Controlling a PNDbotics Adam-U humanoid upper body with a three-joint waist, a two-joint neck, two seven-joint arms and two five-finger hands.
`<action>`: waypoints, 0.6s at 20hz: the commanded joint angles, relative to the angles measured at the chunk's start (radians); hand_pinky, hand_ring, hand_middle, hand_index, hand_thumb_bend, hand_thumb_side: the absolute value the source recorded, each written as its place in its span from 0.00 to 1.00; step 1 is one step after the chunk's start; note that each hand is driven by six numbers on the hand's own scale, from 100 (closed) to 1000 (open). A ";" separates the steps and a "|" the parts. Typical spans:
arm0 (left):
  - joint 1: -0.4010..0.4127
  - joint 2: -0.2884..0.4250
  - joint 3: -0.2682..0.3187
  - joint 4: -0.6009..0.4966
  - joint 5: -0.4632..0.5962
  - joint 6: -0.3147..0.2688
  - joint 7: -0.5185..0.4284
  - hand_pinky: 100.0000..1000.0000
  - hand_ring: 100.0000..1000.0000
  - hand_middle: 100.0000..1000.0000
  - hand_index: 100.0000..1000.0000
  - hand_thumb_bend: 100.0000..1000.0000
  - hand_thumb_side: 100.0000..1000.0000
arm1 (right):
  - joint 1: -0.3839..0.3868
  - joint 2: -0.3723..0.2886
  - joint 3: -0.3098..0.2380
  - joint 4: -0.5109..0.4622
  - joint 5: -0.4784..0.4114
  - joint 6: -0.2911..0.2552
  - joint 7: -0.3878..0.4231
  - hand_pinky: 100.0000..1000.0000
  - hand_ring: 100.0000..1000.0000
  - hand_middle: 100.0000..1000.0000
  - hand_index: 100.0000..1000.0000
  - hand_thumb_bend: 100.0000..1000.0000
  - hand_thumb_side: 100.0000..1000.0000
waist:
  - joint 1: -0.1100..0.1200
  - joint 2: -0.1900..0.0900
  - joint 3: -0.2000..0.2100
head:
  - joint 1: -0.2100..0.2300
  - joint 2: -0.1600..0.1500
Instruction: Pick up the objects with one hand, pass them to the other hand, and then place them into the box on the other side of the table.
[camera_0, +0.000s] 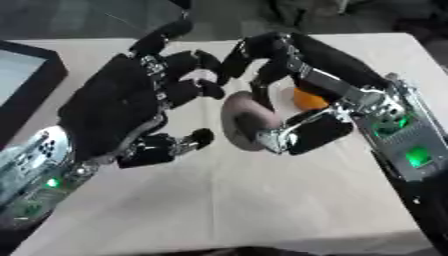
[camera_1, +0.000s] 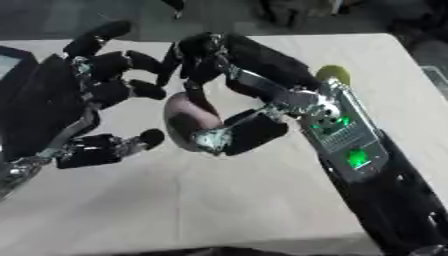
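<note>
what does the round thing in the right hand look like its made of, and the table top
The round thing, held in the right hand, looks smooth and matte, pinkish grey, perhaps plastic or rubber; there is no clear shine. The table top looks like pale cloth or matte laminate; I cannot tell which.

— What's around you?
— You're looking down on a pale beige table (camera_0: 219, 200) (evenly lit, its top faintly creased like cloth).
— And past it?
— Beyond your far edge lies a dark grey floor (camera_0: 79, 17), with dim shapes you can't make out.
</note>
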 joint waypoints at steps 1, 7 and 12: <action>-0.010 0.007 0.001 -0.008 -0.023 -0.007 -0.020 0.97 0.06 0.82 0.81 0.89 0.00 | -0.019 -0.002 0.000 -0.012 -0.013 -0.003 0.004 0.60 0.70 0.74 0.39 0.00 0.19 | 0.001 -0.018 0.000 | -0.002 -0.003; -0.011 0.001 -0.001 -0.008 -0.035 -0.009 -0.021 0.97 0.08 0.83 0.84 0.90 0.00 | -0.020 0.001 0.001 -0.012 -0.017 -0.003 0.006 0.60 0.70 0.74 0.38 0.00 0.20 | 0.001 -0.017 -0.001 | -0.003 -0.003; -0.018 -0.010 -0.001 -0.008 -0.040 0.025 0.009 0.97 0.16 0.84 0.83 0.90 0.00 | -0.020 0.003 0.004 -0.012 -0.019 -0.003 0.010 0.60 0.70 0.74 0.38 0.00 0.19 | 0.001 -0.018 -0.002 | -0.005 -0.003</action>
